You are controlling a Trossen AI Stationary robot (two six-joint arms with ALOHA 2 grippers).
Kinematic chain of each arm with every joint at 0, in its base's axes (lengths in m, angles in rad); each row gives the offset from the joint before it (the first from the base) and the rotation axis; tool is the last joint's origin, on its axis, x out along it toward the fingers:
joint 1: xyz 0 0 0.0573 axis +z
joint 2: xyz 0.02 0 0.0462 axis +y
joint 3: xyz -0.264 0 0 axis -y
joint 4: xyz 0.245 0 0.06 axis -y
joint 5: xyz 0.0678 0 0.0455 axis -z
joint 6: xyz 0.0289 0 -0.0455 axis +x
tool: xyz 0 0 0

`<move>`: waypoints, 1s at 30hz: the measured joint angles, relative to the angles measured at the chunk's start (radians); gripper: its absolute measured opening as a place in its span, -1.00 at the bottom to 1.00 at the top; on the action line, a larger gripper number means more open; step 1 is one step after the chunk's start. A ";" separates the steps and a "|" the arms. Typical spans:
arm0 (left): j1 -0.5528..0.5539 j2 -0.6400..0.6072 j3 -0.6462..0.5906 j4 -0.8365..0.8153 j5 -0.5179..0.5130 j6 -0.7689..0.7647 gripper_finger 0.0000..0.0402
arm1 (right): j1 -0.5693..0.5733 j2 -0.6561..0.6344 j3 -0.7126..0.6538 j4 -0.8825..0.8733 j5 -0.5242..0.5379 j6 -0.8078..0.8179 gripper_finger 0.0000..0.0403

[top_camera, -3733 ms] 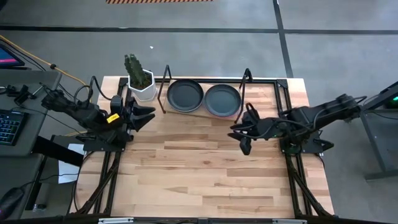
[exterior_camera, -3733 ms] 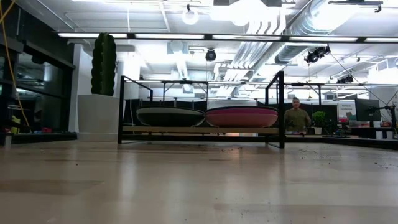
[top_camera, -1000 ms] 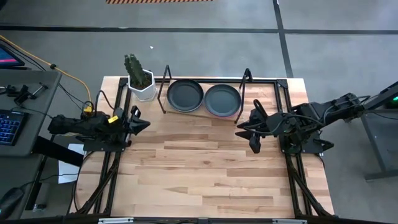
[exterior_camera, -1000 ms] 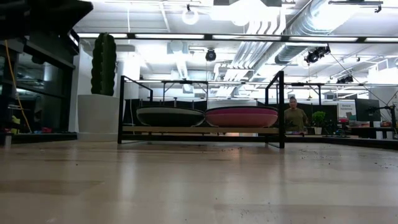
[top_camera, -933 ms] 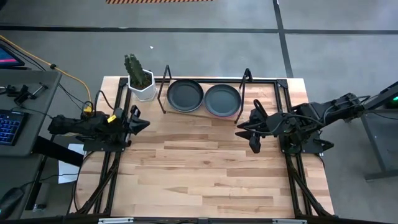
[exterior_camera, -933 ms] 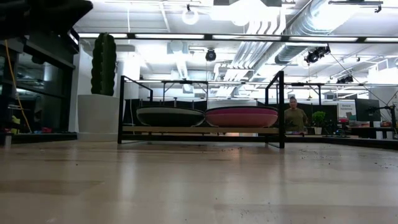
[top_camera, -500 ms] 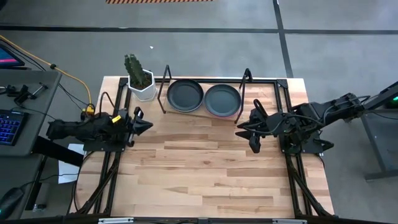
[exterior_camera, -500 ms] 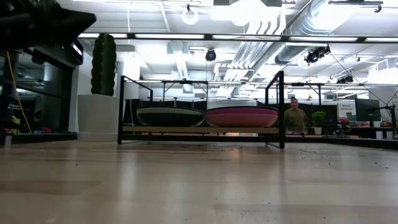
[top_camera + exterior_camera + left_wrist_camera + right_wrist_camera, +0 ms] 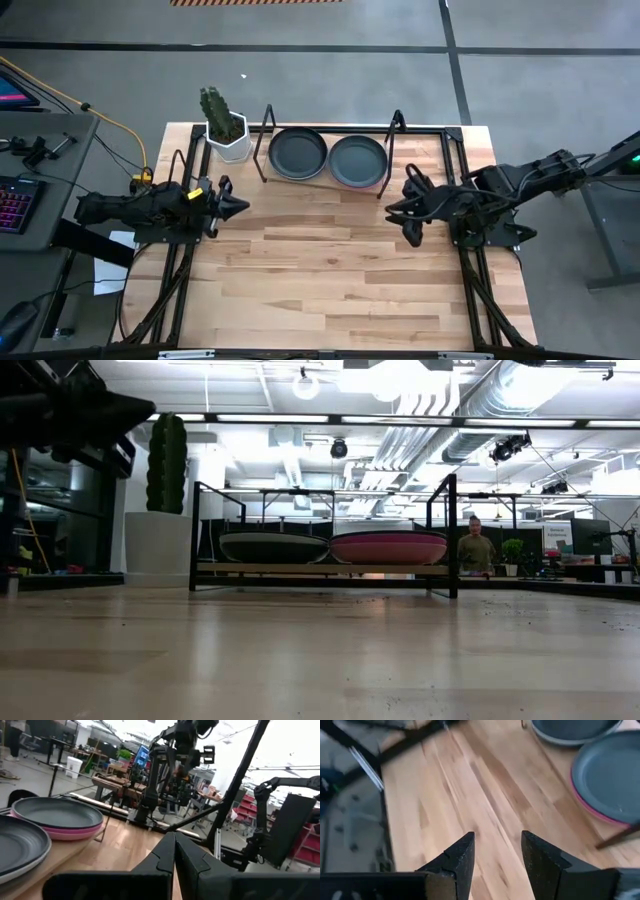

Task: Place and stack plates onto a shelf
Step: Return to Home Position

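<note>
Nearest in its own wrist view, the left gripper [image 9: 174,839] is showing two fingers pressed together with nothing between them. From above it is hanging at left-centre of the frame, over the left edge of the tabletop [image 9: 320,270]. The right gripper [image 9: 497,836] is showing its fingers spread and is carrying nothing. From above it is sitting right of centre, below the shelf's right end and apart from it.

Farther back, the shelf [image 9: 320,568] is standing in the upper middle of the overhead frame. Every one of the plates [image 9: 273,547] in sight is lying on it, in two piles side by side. The left pile [image 9: 297,153] is showing a dark top, and the right pile [image 9: 358,160] is showing a dark top over a pink rim. How many are lying in each pile I cannot tell. No plate is lying on the bare wood.

So the stacking is looking finished, and only the homing of the arms is remaining. To do that well, each arm should be drawing away from the shelf toward its own side, staying above the wood. The right one should be keeping off the shelf's black upright, the left one off the cactus pot [image 9: 228,138] at upper left.

Farthest off, a person [image 9: 474,547] is standing in the room behind.
</note>
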 joint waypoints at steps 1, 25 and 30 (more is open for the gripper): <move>0.000 0.000 0.000 0.000 -0.008 0.000 -1.00 | 0.000 -0.001 0.000 -0.023 -0.009 -0.010 -0.28; 0.000 0.000 0.000 -0.004 -0.012 0.000 -1.00 | -0.118 -0.747 -0.934 0.885 -0.178 -0.257 -0.99; 0.000 0.000 0.000 -0.004 -0.012 0.000 -1.00 | -0.293 -0.753 -0.990 0.917 -0.335 -0.323 -1.00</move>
